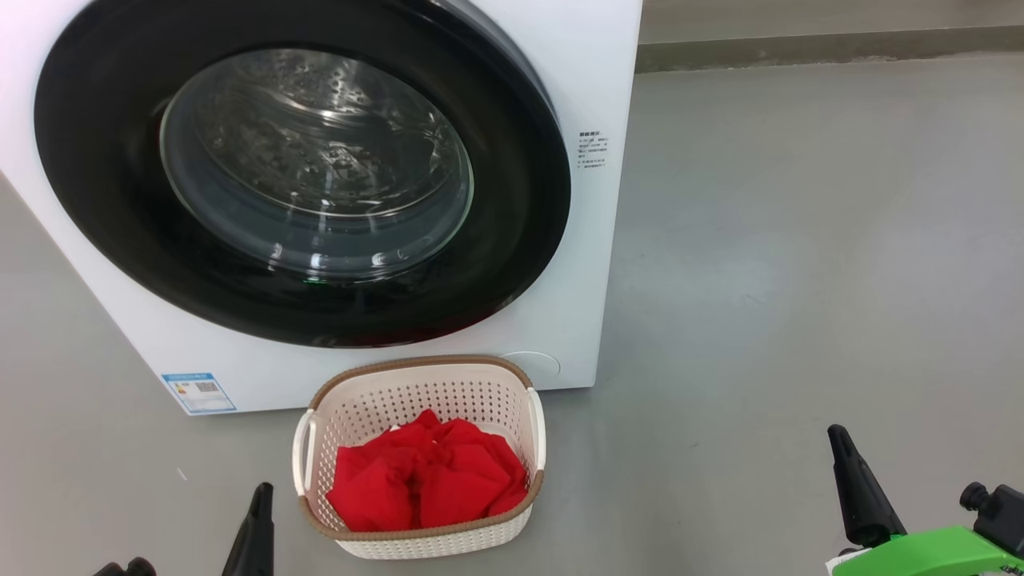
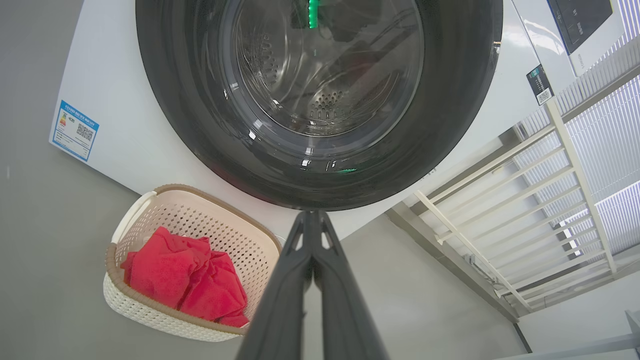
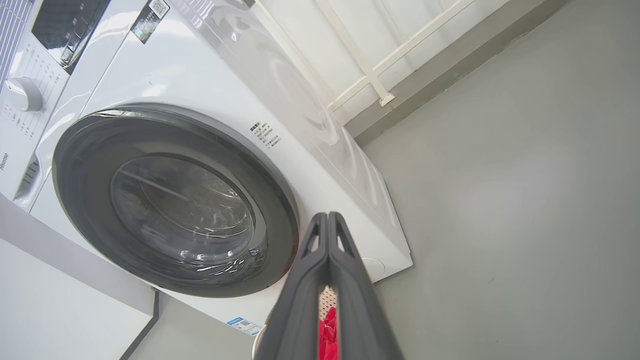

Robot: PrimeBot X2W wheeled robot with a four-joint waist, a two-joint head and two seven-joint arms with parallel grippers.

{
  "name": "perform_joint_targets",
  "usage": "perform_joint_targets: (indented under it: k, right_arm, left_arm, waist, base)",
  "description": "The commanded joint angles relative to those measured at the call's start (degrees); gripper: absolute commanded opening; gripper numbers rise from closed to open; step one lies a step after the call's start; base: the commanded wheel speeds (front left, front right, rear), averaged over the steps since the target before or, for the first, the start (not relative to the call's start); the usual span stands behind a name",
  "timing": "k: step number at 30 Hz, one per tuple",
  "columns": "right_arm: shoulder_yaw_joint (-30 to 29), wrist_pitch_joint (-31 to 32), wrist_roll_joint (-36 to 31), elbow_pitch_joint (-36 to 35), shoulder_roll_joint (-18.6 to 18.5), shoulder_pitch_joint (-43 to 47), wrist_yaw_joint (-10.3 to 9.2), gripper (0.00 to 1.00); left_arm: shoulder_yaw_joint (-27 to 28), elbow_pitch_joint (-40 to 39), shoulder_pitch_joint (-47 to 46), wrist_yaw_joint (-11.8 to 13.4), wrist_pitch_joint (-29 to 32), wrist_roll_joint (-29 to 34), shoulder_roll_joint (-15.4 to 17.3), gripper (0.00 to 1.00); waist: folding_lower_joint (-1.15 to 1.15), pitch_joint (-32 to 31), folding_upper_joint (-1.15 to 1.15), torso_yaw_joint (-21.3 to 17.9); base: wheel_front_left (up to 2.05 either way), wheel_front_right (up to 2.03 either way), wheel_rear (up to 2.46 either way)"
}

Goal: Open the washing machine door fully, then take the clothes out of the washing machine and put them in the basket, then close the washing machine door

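I saw laundry corner, perhaps showroom: white washing machine [image 1: 584, 280], control panel [image 3: 22, 94] with knob, bare grey floor [image 1: 800, 240], railing [image 2: 575, 165].

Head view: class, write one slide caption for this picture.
Red clothes lie in the basket below the closed washing machine door; left gripper and right gripper are shut, empty.

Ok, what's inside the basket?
Bunched red clothes lie in the basket, below its rim. The basket floor and anything beneath them are covered.
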Motion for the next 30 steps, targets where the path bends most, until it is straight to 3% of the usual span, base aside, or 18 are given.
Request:
perform_joint_targets:
  k: [1,30]
  right_arm:
    - [0.45,0.36,2.11,-1.10,-1.05,-3.10,-0.10,0.00]
    - [-0.46,5.13,21.26,1.20,-1.49,-6.68,-0.15,0.00]
  left_arm:
    - [1.41,-0.98,-2.85,-0.55,0.46,-1.92,0.32,0.00]
    - [3.26,1.40,-5.69,-1.83,5.23,-19.89,0.45,0.00]
  waist:
    - [-0.01,0.04,0.00,0.04]
    - [-0.01,0.63,0.00,0.73]
  base:
    - [0.00,0.00,0.00]
    - [0.00,0.00,0.00]
